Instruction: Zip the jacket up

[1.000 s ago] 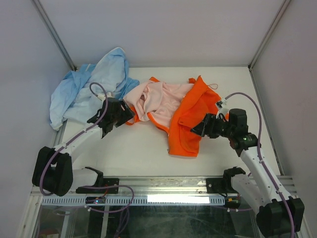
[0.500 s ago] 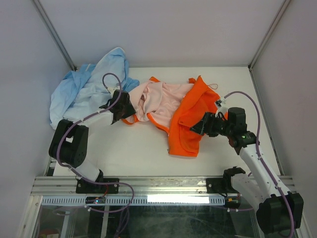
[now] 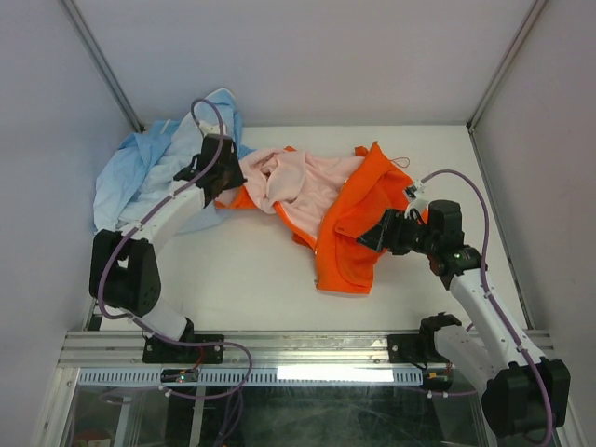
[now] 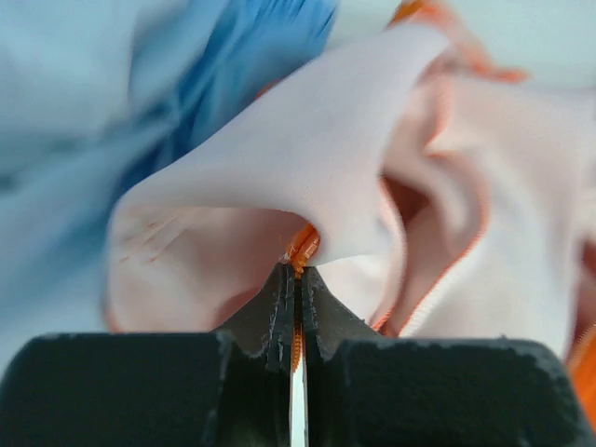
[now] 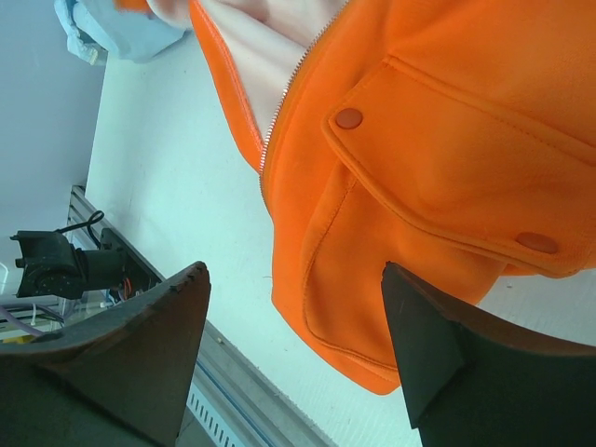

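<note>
Orange, smooth-woven fabric marks the bright orange jacket, crumpled mid-way across the white tabletop with its pale pink lining turned up on the left half. Your right gripper hangs spread wide above the flat patch pocket and its round snaps. Farther back, your left gripper is clamped on the jacket's toothed zipper edge, just beside the rumpled light blue cloth garment.

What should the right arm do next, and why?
Probably lower the right gripper and close it on the zipper edge of the jacket. Its jaws are open above the orange panel beside the pocket, while the left gripper is shut on another edge and the jacket lies open and bunched.
</note>
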`<state>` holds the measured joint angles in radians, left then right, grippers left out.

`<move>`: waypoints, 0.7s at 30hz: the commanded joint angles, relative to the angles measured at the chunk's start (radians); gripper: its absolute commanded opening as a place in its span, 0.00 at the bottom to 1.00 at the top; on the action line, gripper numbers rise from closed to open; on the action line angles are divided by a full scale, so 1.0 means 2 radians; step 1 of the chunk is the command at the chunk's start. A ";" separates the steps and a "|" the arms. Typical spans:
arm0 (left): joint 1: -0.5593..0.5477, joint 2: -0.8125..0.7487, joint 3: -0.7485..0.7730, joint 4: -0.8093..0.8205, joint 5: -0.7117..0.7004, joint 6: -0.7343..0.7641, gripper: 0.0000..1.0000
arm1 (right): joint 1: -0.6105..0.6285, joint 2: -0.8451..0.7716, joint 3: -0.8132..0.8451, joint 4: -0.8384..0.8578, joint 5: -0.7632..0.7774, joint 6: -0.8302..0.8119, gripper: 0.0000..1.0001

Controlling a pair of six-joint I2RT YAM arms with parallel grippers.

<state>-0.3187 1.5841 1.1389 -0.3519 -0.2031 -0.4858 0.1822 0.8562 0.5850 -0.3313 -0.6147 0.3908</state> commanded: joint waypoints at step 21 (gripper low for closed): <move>-0.387 -0.024 0.075 -0.056 0.255 0.309 0.09 | 0.010 -0.007 0.024 0.022 0.046 -0.018 0.77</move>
<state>-1.0245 1.5654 1.3117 -0.5102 0.2253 0.1223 0.1879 0.8368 0.5854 -0.3256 -0.5503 0.3824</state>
